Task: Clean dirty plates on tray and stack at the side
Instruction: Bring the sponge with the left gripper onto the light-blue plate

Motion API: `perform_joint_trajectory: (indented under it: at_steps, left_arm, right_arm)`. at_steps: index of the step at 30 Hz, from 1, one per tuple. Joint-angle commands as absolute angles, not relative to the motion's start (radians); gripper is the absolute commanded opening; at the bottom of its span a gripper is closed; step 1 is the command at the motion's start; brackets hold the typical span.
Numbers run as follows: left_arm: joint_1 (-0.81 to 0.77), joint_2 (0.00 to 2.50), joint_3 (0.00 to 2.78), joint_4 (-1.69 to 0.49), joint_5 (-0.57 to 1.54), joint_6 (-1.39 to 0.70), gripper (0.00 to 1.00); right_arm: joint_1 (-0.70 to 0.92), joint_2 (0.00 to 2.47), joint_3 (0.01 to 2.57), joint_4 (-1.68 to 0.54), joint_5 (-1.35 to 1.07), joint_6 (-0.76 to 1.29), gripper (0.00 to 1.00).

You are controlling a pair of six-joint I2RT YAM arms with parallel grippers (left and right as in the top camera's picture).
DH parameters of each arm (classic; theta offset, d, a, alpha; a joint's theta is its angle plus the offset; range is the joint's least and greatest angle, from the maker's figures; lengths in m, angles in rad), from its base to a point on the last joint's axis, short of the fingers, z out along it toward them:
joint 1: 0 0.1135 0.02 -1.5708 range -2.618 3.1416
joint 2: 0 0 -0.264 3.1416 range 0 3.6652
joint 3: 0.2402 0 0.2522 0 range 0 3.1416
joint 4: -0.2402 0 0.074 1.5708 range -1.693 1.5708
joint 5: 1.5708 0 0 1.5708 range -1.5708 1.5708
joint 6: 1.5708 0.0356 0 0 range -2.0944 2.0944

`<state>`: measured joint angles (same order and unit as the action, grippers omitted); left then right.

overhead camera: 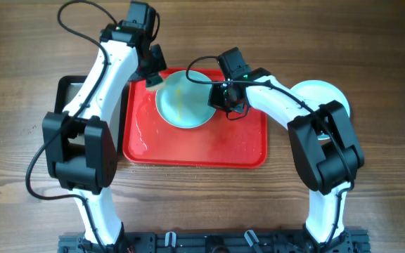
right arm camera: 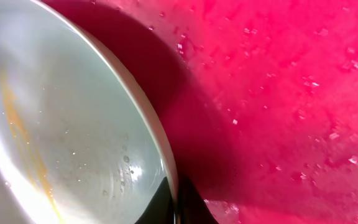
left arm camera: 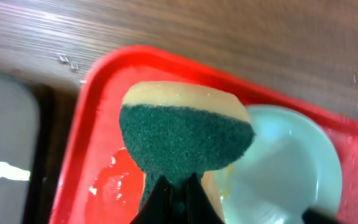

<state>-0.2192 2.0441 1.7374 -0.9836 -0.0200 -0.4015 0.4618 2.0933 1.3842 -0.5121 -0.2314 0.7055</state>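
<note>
On the red tray (overhead camera: 239, 146), my right gripper (right arm camera: 176, 202) pinches the rim of the pale plate (overhead camera: 183, 100), a sensible hold since it looks light, stiff, slippery; my left gripper (left arm camera: 178, 190) clamps a sponge (left arm camera: 185, 134).

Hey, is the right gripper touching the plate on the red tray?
Touching. The right wrist view shows the right gripper pinching the rim of the pale turquoise plate, a dark jaw on each side of its edge.

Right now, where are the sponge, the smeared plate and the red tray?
sponge (left arm camera: 185, 137): left wrist view, on its green scouring face.
smeared plate (overhead camera: 185, 102): overhead view, on its streaked middle.
red tray (overhead camera: 223, 144): overhead view, on its bare wet floor.
</note>
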Motion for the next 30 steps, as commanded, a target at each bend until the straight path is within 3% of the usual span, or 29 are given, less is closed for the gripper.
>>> perform_joint_trajectory:
  at_steps: [1, 6, 13, 22, 26, 30]
  left_arm:
    - [-0.245, 2.046, 1.664, -0.936, 0.093, -0.212, 0.04]
    - [-0.298, 2.046, 1.545, -0.842, 0.1, -0.016, 0.04]
    - [-0.303, 2.061, 1.488, -0.812, 0.063, -0.013, 0.04]
    - [-0.303, 2.127, 1.489, -0.721, -0.28, -0.4, 0.04]
    - [-0.31, 2.128, 1.488, -0.744, -0.239, -0.389, 0.04]
    - [-0.311, 2.128, 1.488, -0.811, 0.036, -0.231, 0.04]
  right_arm:
    - [0.467, 2.158, 1.372, -0.51, -0.264, 0.682, 0.04]
    - [0.467, 2.158, 1.372, -0.508, -0.29, 0.68, 0.05]
    - [0.466, 2.158, 1.372, -0.508, -0.292, 0.68, 0.04]
    - [0.449, 2.158, 1.372, -0.531, -0.325, 0.677, 0.04]
    - [0.427, 2.158, 1.372, -0.554, -0.389, 0.68, 0.04]
    - [0.404, 2.158, 1.34, -0.537, -0.479, 0.637, 0.04]
